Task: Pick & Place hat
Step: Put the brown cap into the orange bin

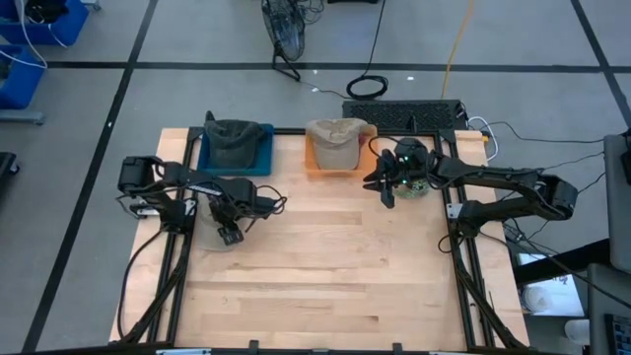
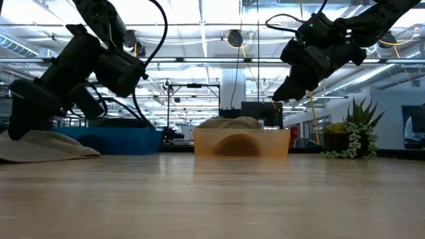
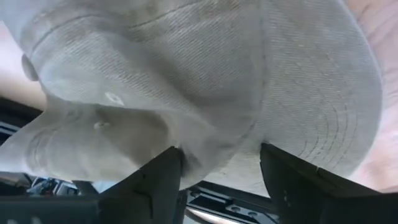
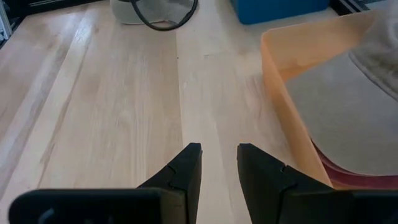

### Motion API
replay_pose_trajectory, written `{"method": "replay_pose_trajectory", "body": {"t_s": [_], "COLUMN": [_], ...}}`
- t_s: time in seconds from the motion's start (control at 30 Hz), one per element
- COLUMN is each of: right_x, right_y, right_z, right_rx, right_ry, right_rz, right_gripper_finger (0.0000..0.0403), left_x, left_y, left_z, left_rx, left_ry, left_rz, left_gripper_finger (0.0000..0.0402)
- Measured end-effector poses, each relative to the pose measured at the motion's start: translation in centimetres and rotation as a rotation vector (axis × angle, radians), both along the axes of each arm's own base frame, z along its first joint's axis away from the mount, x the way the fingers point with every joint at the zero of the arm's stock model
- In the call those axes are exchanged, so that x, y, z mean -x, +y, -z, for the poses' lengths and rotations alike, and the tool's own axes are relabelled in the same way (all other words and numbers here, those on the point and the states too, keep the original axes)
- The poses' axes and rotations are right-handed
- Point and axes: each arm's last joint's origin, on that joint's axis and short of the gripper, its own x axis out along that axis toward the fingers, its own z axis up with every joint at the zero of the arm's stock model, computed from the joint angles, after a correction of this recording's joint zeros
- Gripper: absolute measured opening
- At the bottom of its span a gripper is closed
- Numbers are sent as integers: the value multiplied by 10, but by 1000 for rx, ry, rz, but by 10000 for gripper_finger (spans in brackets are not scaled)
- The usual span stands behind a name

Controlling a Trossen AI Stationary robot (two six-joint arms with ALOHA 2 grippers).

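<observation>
Hat flat on table directly under left gripper, fingers spread astride crown, ungripped; right gripper farther, part-open, empty.

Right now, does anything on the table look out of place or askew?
One light hat lies crumpled on the bare wood under the left hand, outside any bin. The blue bin and orange bin each hold a hat.

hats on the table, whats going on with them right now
The left gripper is down over a light grey hat lying on the table at its left side, fingers spread around a fold of fabric. The right gripper hangs in the air beside the orange bin, which holds a tan hat. A dark hat sits in the blue bin.
</observation>
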Motion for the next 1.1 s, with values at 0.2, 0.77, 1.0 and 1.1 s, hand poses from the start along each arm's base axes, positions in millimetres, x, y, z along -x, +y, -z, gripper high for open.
{"method": "replay_pose_trajectory", "body": {"t_s": [0.2,0.77,1.0,1.1], "right_x": [-1,6,21,30], "right_y": [0,3,12,17], "right_z": [-1,-16,-33,-41], "right_rx": [-4,22,48,63], "right_ry": [-15,-76,-123,-144], "right_rz": [7,11,11,12], "right_gripper_finger": [93,93,93,93], "left_x": [-3,-14,-48,-64], "left_y": [-1,-1,2,4], "left_z": [-4,-31,-75,-102], "left_rx": [31,49,31,-10], "left_ry": [-2,28,-174,-294], "left_rz": [30,13,17,43], "left_gripper_finger": [155,18,17,14]}}
